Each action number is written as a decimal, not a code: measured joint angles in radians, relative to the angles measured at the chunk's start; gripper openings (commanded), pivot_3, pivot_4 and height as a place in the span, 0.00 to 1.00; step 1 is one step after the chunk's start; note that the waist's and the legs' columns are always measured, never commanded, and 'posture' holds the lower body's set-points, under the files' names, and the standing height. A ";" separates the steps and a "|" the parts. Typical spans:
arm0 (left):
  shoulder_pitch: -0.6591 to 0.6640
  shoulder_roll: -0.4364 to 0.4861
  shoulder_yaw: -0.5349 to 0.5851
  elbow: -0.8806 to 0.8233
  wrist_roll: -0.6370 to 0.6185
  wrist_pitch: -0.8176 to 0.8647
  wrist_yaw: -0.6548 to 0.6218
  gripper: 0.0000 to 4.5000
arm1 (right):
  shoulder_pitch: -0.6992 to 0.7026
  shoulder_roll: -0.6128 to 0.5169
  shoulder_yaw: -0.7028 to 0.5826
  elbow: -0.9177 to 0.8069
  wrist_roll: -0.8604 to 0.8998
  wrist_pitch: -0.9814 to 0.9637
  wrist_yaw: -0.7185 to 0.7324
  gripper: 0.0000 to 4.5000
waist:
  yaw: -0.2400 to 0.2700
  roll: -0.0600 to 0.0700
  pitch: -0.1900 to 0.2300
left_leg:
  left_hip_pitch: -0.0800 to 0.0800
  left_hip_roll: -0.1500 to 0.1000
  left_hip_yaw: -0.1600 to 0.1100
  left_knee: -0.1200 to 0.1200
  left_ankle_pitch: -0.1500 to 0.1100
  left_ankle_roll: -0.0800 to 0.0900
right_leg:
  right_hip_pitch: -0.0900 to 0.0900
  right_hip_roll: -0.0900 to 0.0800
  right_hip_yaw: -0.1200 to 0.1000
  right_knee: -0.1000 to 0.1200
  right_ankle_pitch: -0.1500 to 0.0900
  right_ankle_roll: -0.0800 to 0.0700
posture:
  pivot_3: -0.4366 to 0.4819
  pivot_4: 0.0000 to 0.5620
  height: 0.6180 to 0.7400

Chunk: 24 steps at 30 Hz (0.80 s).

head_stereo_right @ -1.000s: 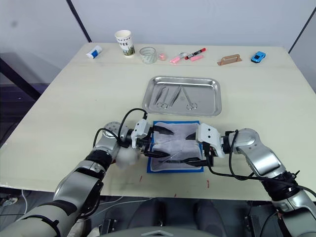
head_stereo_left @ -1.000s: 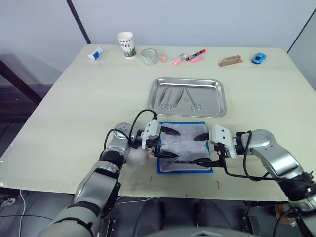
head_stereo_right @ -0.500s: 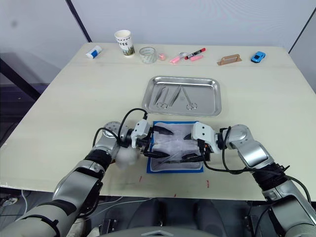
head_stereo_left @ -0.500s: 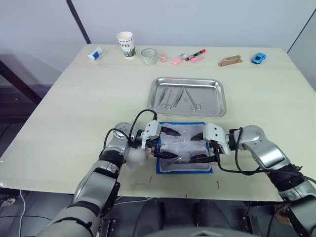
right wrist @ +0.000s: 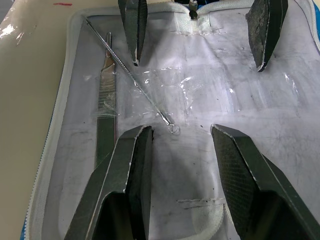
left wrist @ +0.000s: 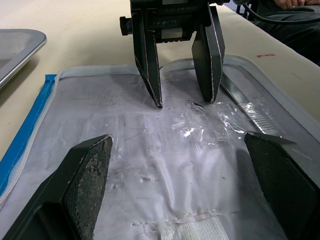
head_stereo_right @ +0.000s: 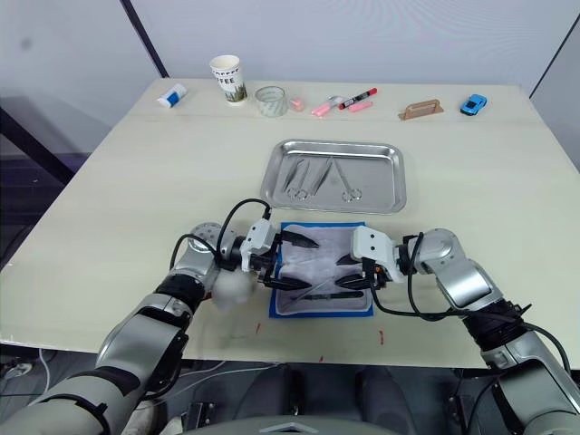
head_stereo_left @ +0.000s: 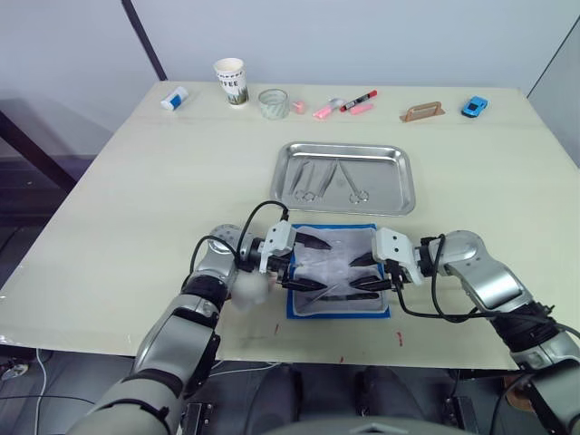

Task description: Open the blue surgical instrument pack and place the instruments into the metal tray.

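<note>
Low in the frame, just right of centre: blue surgical instrument pack (head_stereo_left: 337, 270) lying open and flat on the table (head_stereo_left: 136, 181), pale lining up, blue border showing round it. Left gripper (head_stereo_left: 303, 263) at its left edge, right gripper (head_stereo_left: 366, 275) at its right edge, facing each other across the lining; left spread wide, right part open, both with nothing between the fingers, tips hovering at or just above the fabric. Two slim instruments (right wrist: 106, 107) left along the pack's near side: a flat ridged handle and a thin wire-like probe with a small loop, part under a crinkled clear film (right wrist: 165, 87). Probably light, stiff and slippery, lying nearly flush with soft lining, so hard to get a fingertip under; best taken across the ridged flat handle, clear of the film. Loop probe likely to roll or snag.

Higher, at frame centre: metal tray (head_stereo_left: 399, 163), close behind the pack, already holding scissors and forceps.

Along the top edge: paper cup (head_stereo_left: 231, 81), markers (head_stereo_left: 359, 98), blue toy car (head_stereo_left: 473, 107).
</note>
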 measured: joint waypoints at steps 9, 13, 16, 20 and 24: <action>0.000 0.002 -0.001 0.000 0.000 0.000 0.000 1.00 | 0.012 0.009 0.008 -0.009 -0.005 -0.014 0.000 0.48 | 0.000 0.000 0.000 | 0.000 0.000 0.000 0.000 0.000 0.000 | 0.000 0.000 0.000 0.000 0.000 0.000 | 0.48 0.27 0.82; 0.000 0.001 -0.001 0.000 0.000 0.000 0.000 1.00 | 0.012 0.008 0.009 -0.009 -0.011 -0.020 0.001 0.42 | 0.000 0.000 0.000 | 0.000 0.000 0.000 0.000 0.000 0.000 | 0.000 0.000 0.000 0.000 0.000 0.000 | 0.48 0.27 0.82; 0.000 0.001 -0.001 0.000 0.000 0.000 0.000 1.00 | 0.012 0.008 0.013 -0.008 -0.012 -0.024 0.011 0.20 | 0.000 0.000 0.000 | 0.000 0.000 0.000 0.000 0.000 0.000 | 0.000 0.000 0.000 0.000 0.000 0.000 | 0.48 0.27 0.82; 0.000 0.002 -0.001 0.001 0.000 0.000 0.000 1.00 | 0.012 0.008 0.021 -0.010 -0.012 -0.031 0.025 0.01 | 0.000 0.000 0.000 | 0.000 0.000 0.000 0.000 0.000 0.000 | 0.000 0.000 0.000 0.000 0.000 0.000 | 0.48 0.27 0.82; 0.000 0.002 -0.001 0.001 0.000 0.000 0.000 1.00 | 0.013 0.007 0.021 -0.010 -0.013 -0.032 0.026 0.01 | 0.000 0.000 0.000 | 0.000 0.000 0.000 0.000 0.000 0.000 | 0.000 0.000 0.000 0.000 0.000 0.000 | 0.48 0.27 0.82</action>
